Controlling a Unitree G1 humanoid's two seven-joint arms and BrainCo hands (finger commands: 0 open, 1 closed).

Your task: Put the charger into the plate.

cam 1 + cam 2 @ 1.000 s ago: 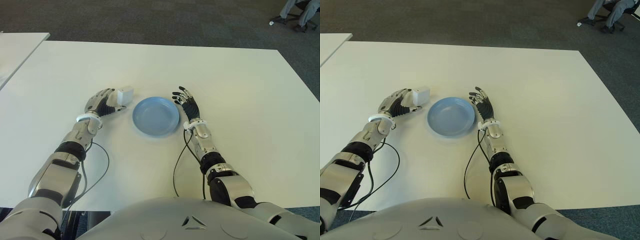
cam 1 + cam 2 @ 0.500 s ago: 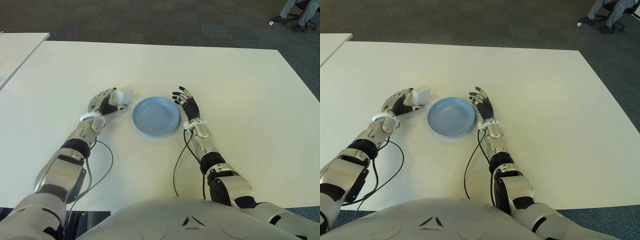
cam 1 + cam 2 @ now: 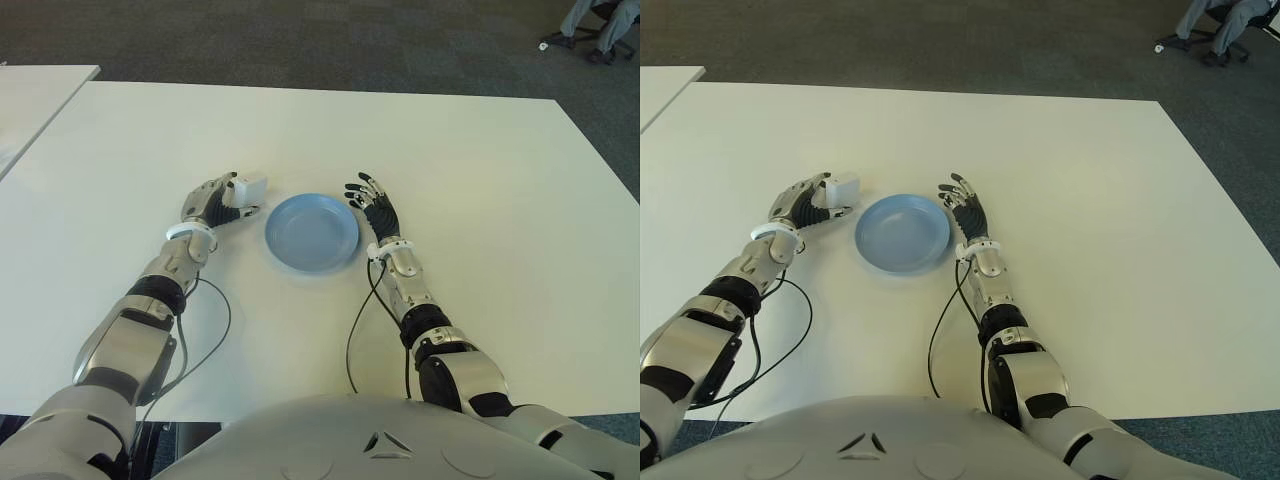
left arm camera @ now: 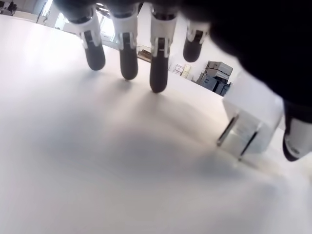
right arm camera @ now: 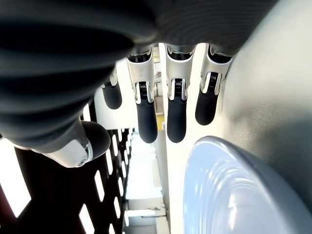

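Landmark for all positions: the plate [image 3: 311,231], a round, shallow dish of smooth pale-blue material with a low raised rim, lying flat on the table [image 3: 480,200] (a matte white top with squared edges).

Nearest the robot's body, two thin black cables [image 3: 358,330] trail along the forearms across the table surface, one on each side of the plate.

Right hand [image 3: 372,211]: just beside the plate on its right, black ribbed fingers [image 5: 176,109] with white knuckle segments extended and slightly apart, holding nothing. Its wrist view shows the glossy plate rim close under the fingertips; contact cannot be confirmed.

Left hand [image 3: 212,199]: near the plate on its left, metallic grey shell over dark jointed fingers [image 4: 158,68]. The fingers are loosely curved, their tips near the table surface, not closed round anything.

Charger [image 3: 250,187]: a small white plastic block with rounded corners, on the table to the left of the plate and apart from it, at the tips of the left hand. The left wrist view shows two flat metal prongs on it, with the thumb tip [image 4: 294,139] close against one side.

Beyond the table, dark carpet [image 3: 300,40].
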